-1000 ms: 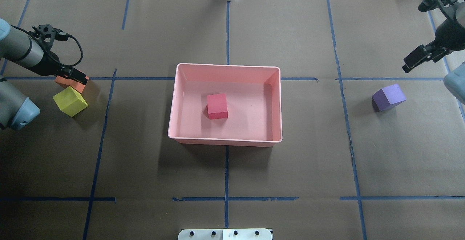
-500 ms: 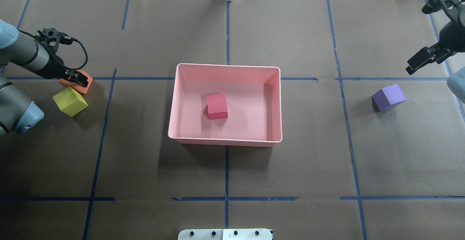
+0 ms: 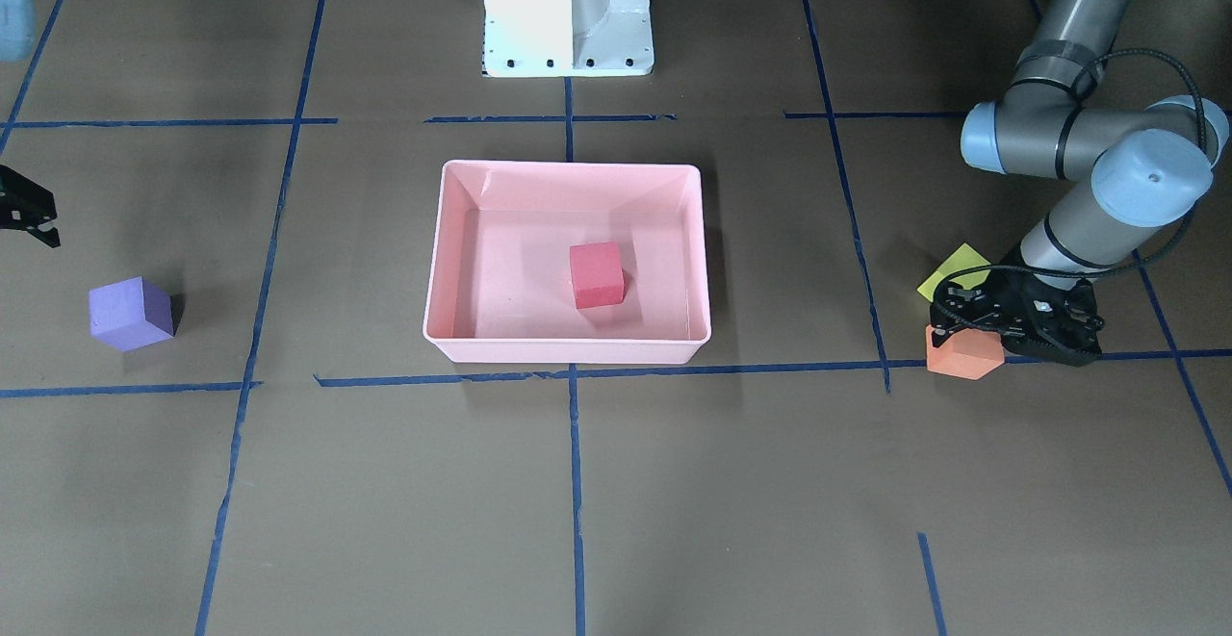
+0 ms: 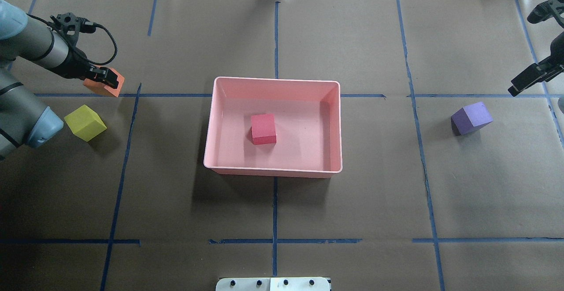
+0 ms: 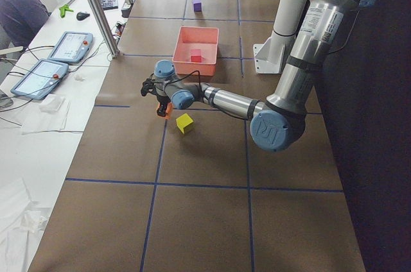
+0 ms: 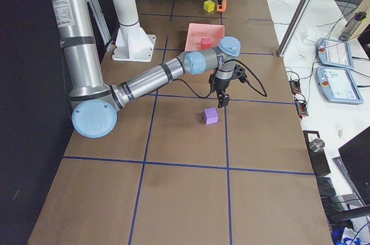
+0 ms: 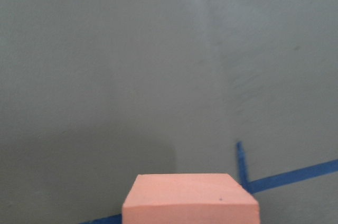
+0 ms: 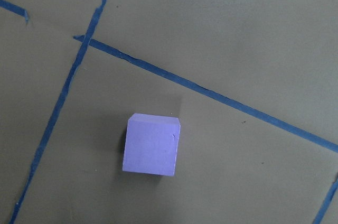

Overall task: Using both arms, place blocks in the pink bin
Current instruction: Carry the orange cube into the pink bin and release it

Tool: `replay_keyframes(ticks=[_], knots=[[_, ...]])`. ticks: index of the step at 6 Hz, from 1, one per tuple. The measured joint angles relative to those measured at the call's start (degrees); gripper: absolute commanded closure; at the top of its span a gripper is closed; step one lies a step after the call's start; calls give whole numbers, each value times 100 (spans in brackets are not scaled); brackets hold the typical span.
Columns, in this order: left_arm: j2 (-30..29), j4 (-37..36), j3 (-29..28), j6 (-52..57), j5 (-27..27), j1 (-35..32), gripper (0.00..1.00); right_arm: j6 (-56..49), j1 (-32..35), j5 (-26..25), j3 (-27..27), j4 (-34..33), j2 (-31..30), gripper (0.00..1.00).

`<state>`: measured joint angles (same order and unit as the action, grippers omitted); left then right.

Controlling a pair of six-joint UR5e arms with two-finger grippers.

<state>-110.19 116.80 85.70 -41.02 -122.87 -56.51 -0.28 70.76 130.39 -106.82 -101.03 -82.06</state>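
The table [image 4: 352, 203], papered brown and crossed by blue tape lines [image 4: 274, 211], carries the pink bin [image 4: 273, 171] near its middle. The yellow-green block [image 4: 85, 123] lies well apart from the bin toward the robot's left, and the purple block [image 4: 471, 118] well apart toward its right. The white pedestal [image 3: 568, 11] stands beyond the bin on the robot's side

The brown paper [image 4: 176, 203] is matt and creased in places, crossed by smooth blue tape [image 4: 275, 211]. The pink bin [image 4: 273, 171] is smooth plastic with a faint sheen. The orange block [image 4: 108, 90] and purple block [image 4: 473, 116] look matt, like foam. The pedestal [image 3: 568, 11], top centre, is smooth and painted white.
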Motion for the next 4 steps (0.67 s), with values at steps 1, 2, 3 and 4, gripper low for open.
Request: replay_keyframes(ticks=[1, 2, 3, 4], knots=[[-291, -726, 479, -419, 0, 12, 79, -443, 159, 48, 40, 3, -150, 0], [-663, -1528, 968, -926, 0, 110, 79, -790, 254, 53, 74, 4, -282, 0], [-1031, -2057, 1331, -1597, 8, 370, 79, -955, 287, 50, 86, 4, -372, 0], [-1435, -2293, 1516, -2428, 123, 799, 78, -1002, 294, 49, 87, 7, -412, 0]])
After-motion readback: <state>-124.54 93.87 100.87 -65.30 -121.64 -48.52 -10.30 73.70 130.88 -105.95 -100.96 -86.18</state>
